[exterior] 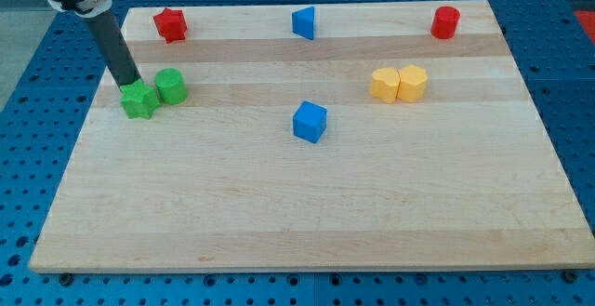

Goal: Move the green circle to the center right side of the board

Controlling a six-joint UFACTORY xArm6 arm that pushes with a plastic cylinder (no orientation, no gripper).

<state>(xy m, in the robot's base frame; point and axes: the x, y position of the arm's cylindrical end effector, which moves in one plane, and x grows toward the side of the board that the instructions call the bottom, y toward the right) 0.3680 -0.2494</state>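
The wooden board [307, 222] fills most of my view, pale planks lying on a blue perforated table [28, 111]. My arm comes in at the view's top left, and its dark rod [113, 46] slants down toward the board's left side. There is no hand on this rig (just the rod), so nothing opens, closes or holds anything.

My tip [128, 84] sits at the upper left edge of the green star-shaped block [139, 100], touching it or very nearly so; I cannot tell which. The green circle [171, 86], a short cylinder, stands just to the right of that block, the two touching, both in the left part of the board, a little above mid height. My tip is left of the green circle, with the star's corner between them.

Near the middle sits a blue cube [310, 122], alone. On the right half, at about the same height as the green pair, two yellow blocks press together: a yellow one with a rounded outline [385, 85] and a yellow faceted one [413, 83].

Along the top edge are a red star-like block [170, 24] at left, a blue triangular block [304, 22] in the centre and a red cylinder [445, 22] at right.
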